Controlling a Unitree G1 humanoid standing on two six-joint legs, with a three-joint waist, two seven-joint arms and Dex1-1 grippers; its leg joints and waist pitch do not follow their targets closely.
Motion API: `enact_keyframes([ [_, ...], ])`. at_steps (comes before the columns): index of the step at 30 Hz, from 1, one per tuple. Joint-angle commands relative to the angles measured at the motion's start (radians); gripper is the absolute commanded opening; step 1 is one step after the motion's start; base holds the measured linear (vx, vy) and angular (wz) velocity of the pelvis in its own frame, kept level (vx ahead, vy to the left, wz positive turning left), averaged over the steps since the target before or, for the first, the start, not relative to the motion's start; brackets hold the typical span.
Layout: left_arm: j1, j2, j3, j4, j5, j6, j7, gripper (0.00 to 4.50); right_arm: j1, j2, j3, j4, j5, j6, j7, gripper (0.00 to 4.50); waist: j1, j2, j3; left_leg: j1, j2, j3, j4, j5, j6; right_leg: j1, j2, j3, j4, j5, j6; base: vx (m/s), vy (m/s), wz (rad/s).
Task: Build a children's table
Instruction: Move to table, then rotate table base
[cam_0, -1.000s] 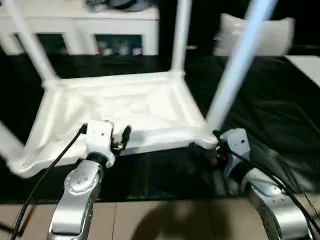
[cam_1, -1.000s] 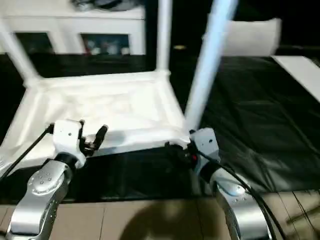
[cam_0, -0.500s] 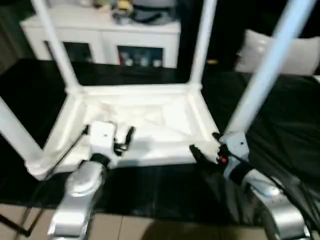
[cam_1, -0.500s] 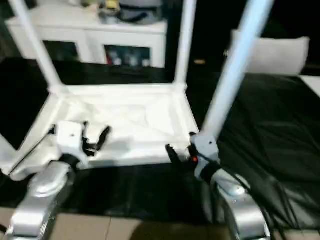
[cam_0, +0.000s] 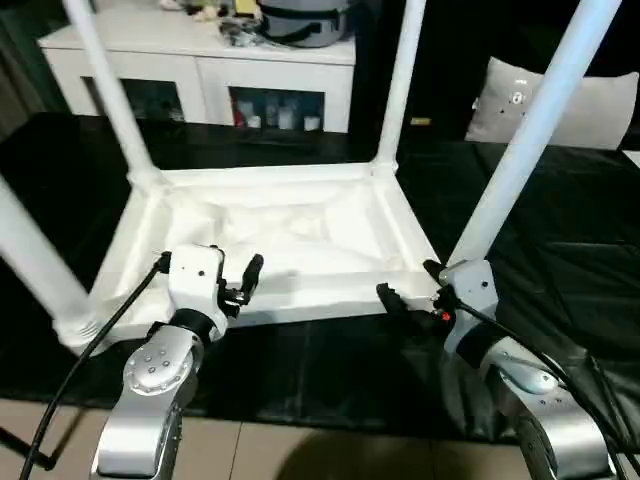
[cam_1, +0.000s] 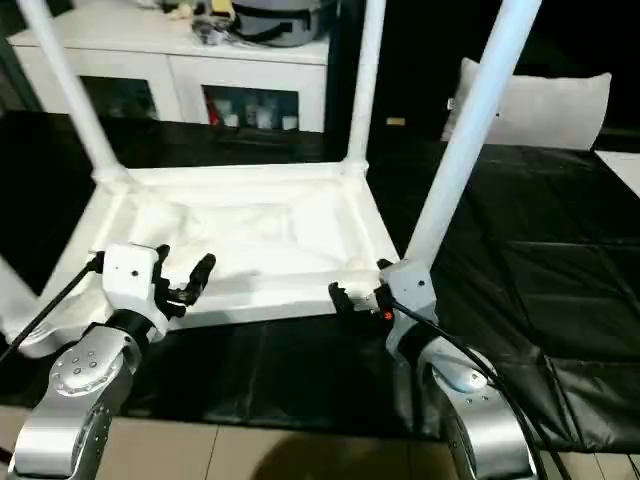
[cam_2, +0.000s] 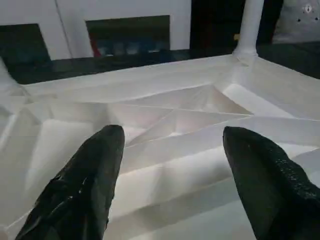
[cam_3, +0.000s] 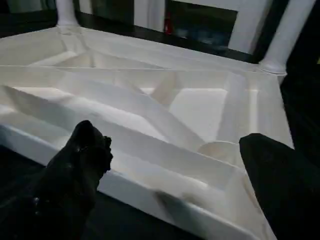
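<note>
Tabletop (cam_0: 290, 235) lies upturned just beyond both open jaws.

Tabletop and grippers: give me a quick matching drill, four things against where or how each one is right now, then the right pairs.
Things:
1. tabletop
2. left gripper
3. right gripper
4. white cabinet

States or places:
A. open, at the tabletop's near right corner, beside the near right leg
B. behind the table, glass doors, clutter on top
C. upside down on the black mat, ribbed underside up, legs standing in its corner sockets
D. open, in front of the tabletop's near edge, holding nothing

Pairs: 1-C, 2-D, 3-A, 4-B
</note>
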Motion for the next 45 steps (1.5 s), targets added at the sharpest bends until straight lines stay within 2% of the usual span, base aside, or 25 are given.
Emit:
enact_keyframes([
  [1, -0.019, 0.015, -0.009, 0.011, 0.006, 0.002, -0.012, 3.48, -0.023, -0.007, 0.001, -0.036, 0.009, 0.025, 0.003, 4.50, -0.001, 0.001, -0.020, 0.002, 0.058, -0.018, -0.102, -0.411, -0.015, 0.012, -0.069, 0.037, -0.117, -0.433, -0.098, -0.052, 0.024, -0.01],
  [3, -0.025, 0.033, -0.017, 0.017, 0.005, -0.013, -0.033, 3.48, -0.032, -0.003, 0.003, -0.030, 0.000, 0.034, -0.006, 4.50, -0.001, 0.000, -0.023, -0.006, 0.057, -0.019, -0.105, -0.383, -0.013, 0.013, -0.069, 0.037, -0.117, -0.410, -0.087, 0.000, 0.000, 0.00],
  [5, -0.037, 0.067, -0.026, 0.026, 0.012, -0.064, -0.074, 3.48, -0.052, -0.019, 0.024, -0.013, -0.025, -0.003, 0.015, 4.50, 0.000, 0.000, -0.024, -0.009, 0.057, -0.018, -0.106, -0.365, -0.010, 0.011, -0.068, 0.038, -0.114, -0.370, -0.090, 0.000, 0.000, 0.00],
  [7, -0.046, 0.085, -0.025, 0.030, 0.013, -0.093, -0.095, 3.48, -0.066, -0.010, 0.013, -0.006, -0.017, -0.006, 0.008, 4.50, 0.001, 0.002, -0.025, -0.008, 0.058, -0.017, -0.105, -0.366, -0.010, 0.009, -0.069, 0.039, -0.114, -0.362, -0.096, 0.000, 0.000, 0.00],
  [8, -0.051, 0.097, -0.028, 0.032, 0.018, -0.105, -0.106, 3.48, -0.073, -0.008, 0.010, -0.002, -0.010, -0.006, 0.012, 4.50, 0.003, 0.000, -0.028, -0.011, 0.060, -0.016, -0.105, -0.336, -0.007, 0.012, -0.069, 0.039, -0.108, -0.300, -0.112, 0.000, 0.000, 0.00],
  [9, -0.058, 0.117, -0.038, 0.034, 0.027, -0.105, -0.124, 3.48, -0.080, -0.007, 0.007, 0.003, -0.008, -0.004, 0.011, 4.50, 0.003, 0.001, -0.028, -0.013, 0.060, -0.015, -0.106, -0.326, -0.005, 0.014, -0.068, 0.038, -0.104, -0.282, -0.116, 0.000, 0.000, 0.00],
  [12, -0.070, 0.152, -0.056, 0.035, 0.037, -0.097, -0.162, 3.48, -0.094, -0.004, 0.002, 0.011, 0.013, 0.000, 0.027, 4.50, 0.007, 0.003, -0.038, -0.014, 0.061, -0.007, -0.097, -0.227, 0.002, 0.018, -0.066, 0.038, -0.090, -0.113, -0.149, 0.034, -0.003, -0.01],
  [14, -0.084, 0.232, -0.101, 0.028, 0.060, -0.098, -0.244, 3.48, -0.118, 0.007, -0.012, 0.024, 0.030, 0.012, 0.027, 4.50, 0.010, 0.003, -0.051, -0.016, 0.057, -0.002, -0.083, -0.069, 0.029, 0.028, -0.062, 0.035, -0.069, 0.116, -0.175, 0.066, -0.004, 0.00],
  [15, -0.085, 0.251, -0.109, 0.027, 0.068, -0.101, -0.259, 3.48, -0.128, 0.013, -0.020, 0.031, 0.028, 0.012, 0.011, 4.50, 0.010, 0.004, -0.053, -0.016, 0.056, -0.001, -0.079, -0.030, 0.034, 0.029, -0.061, 0.033, -0.063, 0.168, -0.182, 0.065, -0.004, 0.00],
  [16, -0.087, 0.277, -0.118, 0.026, 0.078, -0.106, -0.280, 3.48, -0.141, 0.020, -0.030, 0.042, 0.026, 0.013, -0.007, 4.50, 0.011, 0.003, -0.056, -0.018, 0.053, 0.002, -0.073, 0.040, 0.043, 0.030, -0.058, 0.031, -0.056, 0.256, -0.192, 0.000, 0.000, 0.00],
  [17, -0.088, 0.295, -0.120, 0.028, 0.084, -0.109, -0.293, 3.48, -0.149, 0.017, -0.031, 0.051, 0.022, 0.014, -0.009, 4.50, 0.010, 0.004, -0.053, -0.020, 0.052, 0.004, -0.074, 0.044, 0.041, 0.030, -0.056, 0.028, -0.055, 0.271, -0.202, 0.000, 0.000, 0.00],
  [19, -0.089, 0.302, -0.120, 0.029, 0.087, -0.110, -0.298, 3.48, -0.152, 0.015, -0.029, 0.055, 0.020, 0.013, -0.007, 4.50, 0.008, 0.006, -0.048, -0.017, 0.054, 0.005, -0.079, -0.009, 0.033, 0.030, -0.058, 0.028, -0.060, 0.219, -0.209, 0.000, 0.000, 0.00],
  [20, -0.089, 0.317, -0.126, 0.034, 0.096, -0.119, -0.311, 3.48, -0.156, 0.013, -0.029, 0.064, 0.019, 0.011, -0.006, 4.50, 0.008, 0.010, -0.046, -0.014, 0.060, 0.005, -0.084, -0.063, 0.021, 0.030, -0.061, 0.029, -0.064, 0.160, -0.213, 0.000, 0.000, 0.00],
  [22, -0.086, 0.342, -0.137, 0.035, 0.106, -0.124, -0.334, 3.48, -0.164, 0.012, -0.025, 0.080, 0.011, 0.005, -0.007, 4.50, 0.008, 0.008, -0.043, -0.013, 0.061, 0.005, -0.089, -0.102, 0.015, 0.029, -0.062, 0.030, -0.069, 0.106, -0.209, 0.000, 0.000, 0.00],
  [24, -0.074, 0.392, -0.153, 0.024, 0.110, -0.120, -0.388, 3.48, -0.192, -0.003, 0.000, 0.126, -0.037, -0.012, -0.019, 4.50, 0.006, 0.010, -0.037, -0.009, 0.062, 0.004, -0.096, -0.172, 0.000, 0.023, -0.062, 0.030, -0.075, -0.004, -0.201, 0.000, 0.000, 0.00],
  [27, -0.068, 0.426, -0.163, 0.012, 0.098, -0.111, -0.425, 3.48, -0.209, -0.005, 0.006, 0.152, -0.058, -0.020, -0.026, 4.50, 0.004, 0.009, -0.034, -0.009, 0.062, 0.005, -0.100, -0.215, -0.013, 0.019, -0.064, 0.033, -0.080, -0.075, -0.195, 0.000, 0.000, 0.00],
  [30, -0.061, 0.457, -0.170, 0.003, 0.082, -0.097, -0.477, 3.48, -0.224, 0.001, 0.000, 0.178, -0.070, -0.024, -0.049, 4.50, 0.005, 0.007, -0.036, -0.008, 0.063, 0.007, -0.100, -0.204, -0.014, 0.016, -0.064, 0.035, -0.079, -0.067, -0.193, 0.000, 0.000, 0.00],
  [32, -0.047, 0.489, -0.178, -0.001, 0.081, -0.089, -0.519, 3.48, -0.235, 0.003, -0.004, 0.199, -0.086, -0.024, -0.075, 4.50, 0.005, 0.007, -0.038, -0.010, 0.062, 0.009, -0.098, -0.166, -0.012, 0.017, -0.062, 0.034, -0.075, -0.015, -0.197, 0.000, 0.000, 0.00],
  [35, -0.042, 0.504, -0.181, -0.001, 0.082, -0.088, -0.532, 3.48, -0.241, 0.007, -0.009, 0.212, -0.090, -0.023, -0.087, 4.50, 0.006, 0.010, -0.039, -0.010, 0.062, 0.010, -0.096, -0.156, -0.010, 0.016, -0.061, 0.033, -0.073, 0.010, -0.200, 0.000, 0.000, 0.00],
  [40, -0.046, 0.536, -0.196, 0.017, 0.106, -0.089, -0.553, 3.48, -0.260, 0.012, -0.035, 0.252, -0.117, -0.024, -0.142, 4.50, 0.009, 0.011, -0.035, -0.006, 0.063, 0.011, -0.101, -0.199, -0.021, 0.012, -0.061, 0.034, -0.077, -0.046, -0.195, 0.000, 0.000, 0.00],
  [41, -0.054, 0.545, -0.202, 0.043, 0.134, -0.106, -0.544, 3.48, -0.269, 0.014, -0.053, 0.268, -0.117, -0.007, -0.166, 4.50, 0.009, 0.010, -0.036, -0.006, 0.063, 0.011, -0.101, -0.203, -0.023, 0.013, -0.061, 0.035, -0.078, -0.055, -0.192, 0.000, 0.000, 0.00],
  [45, -0.067, 0.555, -0.208, 0.079, 0.168, -0.130, -0.530, 3.48, -0.280, 0.018, -0.080, 0.283, -0.106, 0.019, -0.190, 4.50, 0.016, 0.012, -0.039, -0.007, 0.063, 0.011, -0.100, -0.181, -0.028, 0.013, -0.061, 0.036, -0.075, -0.027, -0.181, 0.000, 0.000, 0.00],
])
